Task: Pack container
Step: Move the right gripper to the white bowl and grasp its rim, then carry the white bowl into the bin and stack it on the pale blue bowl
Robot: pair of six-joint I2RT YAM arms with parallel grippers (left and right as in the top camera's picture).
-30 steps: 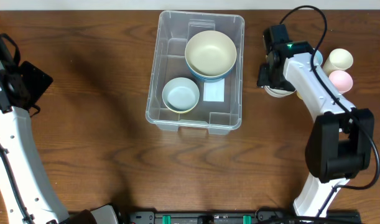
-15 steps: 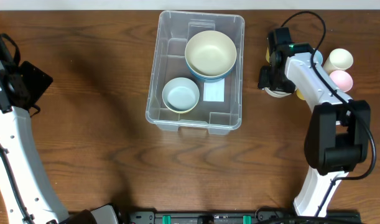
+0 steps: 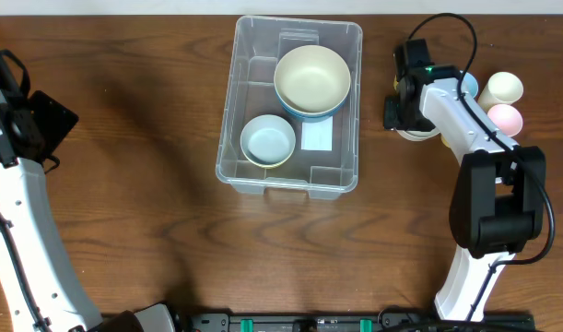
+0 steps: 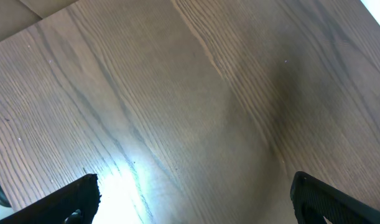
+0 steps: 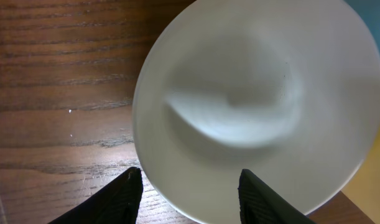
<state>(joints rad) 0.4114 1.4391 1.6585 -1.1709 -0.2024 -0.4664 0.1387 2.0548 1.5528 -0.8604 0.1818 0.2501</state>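
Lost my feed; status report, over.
Left pincer open, over table. Right pincer open, straddling white bowl rim, right of container. Container holds cream bowl, blue bowl. Nothing in the way.

Finding nothing readable: seeing only a blank-looking white label (image 3: pixel 316 135) on the bin (image 3: pixel 249 55) base, well left of the right claw (image 5: pixel 190 190).

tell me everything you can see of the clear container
The container is a large clear plastic bin, rectangular with rounded corners, a thick rim and moulded ribs. It sits upright and open-topped on the wooden table, at its far middle. Inside lie a cream bowl, a smaller pale blue bowl and a white label on its base.
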